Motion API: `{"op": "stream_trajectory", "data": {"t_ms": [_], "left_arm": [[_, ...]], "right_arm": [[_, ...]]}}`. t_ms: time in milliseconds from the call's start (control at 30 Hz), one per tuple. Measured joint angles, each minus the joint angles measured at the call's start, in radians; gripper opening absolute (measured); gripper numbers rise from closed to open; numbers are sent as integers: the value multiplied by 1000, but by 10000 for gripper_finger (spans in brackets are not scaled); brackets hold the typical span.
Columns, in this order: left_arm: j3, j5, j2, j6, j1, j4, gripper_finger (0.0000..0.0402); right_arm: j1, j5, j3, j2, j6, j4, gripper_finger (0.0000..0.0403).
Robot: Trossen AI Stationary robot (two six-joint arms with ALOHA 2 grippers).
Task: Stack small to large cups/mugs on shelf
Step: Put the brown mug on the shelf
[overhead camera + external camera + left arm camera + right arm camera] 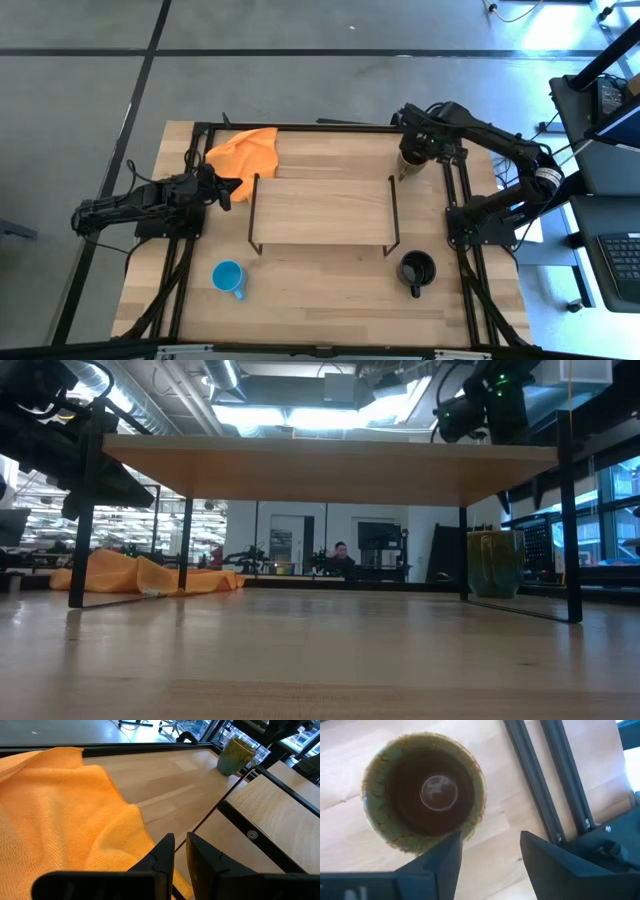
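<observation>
The right end effector (413, 150) hangs over the olive-brown mug (410, 163), which stands upright on the desk (330, 300) just beside the shelf's far right corner. From the right wrist view you look straight down into the mug (424, 794), glossy dark inside with a bright spot at the bottom. The two fingers (442, 860) are about half open and nothing is between them. One finger overlaps the mug's rim in that picture, but whether it touches I can't tell. In the low view the mug (494, 563) sits on the desk behind the shelf's right leg, with the end effector up above the shelf board.

The shelf (322, 210) sits in the middle of the desk, top bare. The light-blue mug (229, 277) is on the desk in front of the shelf's left end, well apart from it. The black mug (416, 270) is on the desk near the shelf's front right leg, handle pointing toward the near edge.

The left end effector (228, 188) is parked by the shelf's left end, right next to the orange cloth (244, 153) bunched up at the far left of the desk. In the left wrist view its fingers (163, 852) are nearly together, only a narrow gap, holding nothing, with the cloth (55, 820) filling the left part of that picture.
</observation>
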Motion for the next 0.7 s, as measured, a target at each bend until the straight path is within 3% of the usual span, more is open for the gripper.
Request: {"op": "stream_trajectory", "data": {"t_ms": [400, 700], "left_arm": [[0, -2, 0, -2, 0, 0, 42], [0, 19, 0, -30, 0, 0, 42]], "right_arm": [[31, 114, 0, 0, 219, 2, 202], [79, 13, -80, -1, 412, 15, 202]]}}
